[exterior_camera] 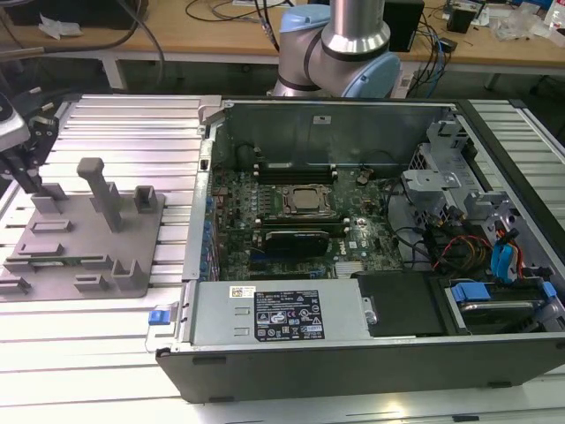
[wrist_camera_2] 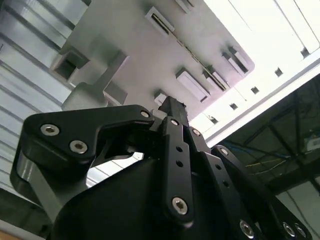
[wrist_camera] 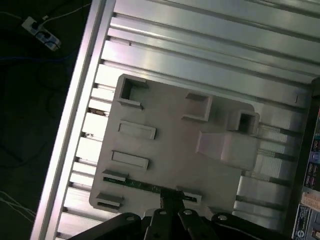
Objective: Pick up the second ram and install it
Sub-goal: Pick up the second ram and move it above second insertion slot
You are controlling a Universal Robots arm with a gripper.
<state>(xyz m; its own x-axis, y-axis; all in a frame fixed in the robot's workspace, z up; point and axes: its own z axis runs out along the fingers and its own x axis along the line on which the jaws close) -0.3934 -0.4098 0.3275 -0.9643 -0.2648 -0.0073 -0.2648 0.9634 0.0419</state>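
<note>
Second ram [wrist_camera: 134, 185] sits in a slot along one edge of the grey holder plate [wrist_camera: 170, 150], on the ribbed counter [exterior_camera: 124, 124] beside the open computer case [exterior_camera: 335, 115]. Gripper [wrist_camera: 172, 199] hangs above it, apart, no hold on it; it stands fully shut. Stick looks light, stiff, thin, likely fragile: best pinched across its flat faces near mid-length, clear of the contact edge.

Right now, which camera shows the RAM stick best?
The first wrist view: the RAM stick is a clear green strip in the grey holder, by the gripper. In the exterior view it is a faint dark line; in the second wrist view I cannot make it out.
</note>
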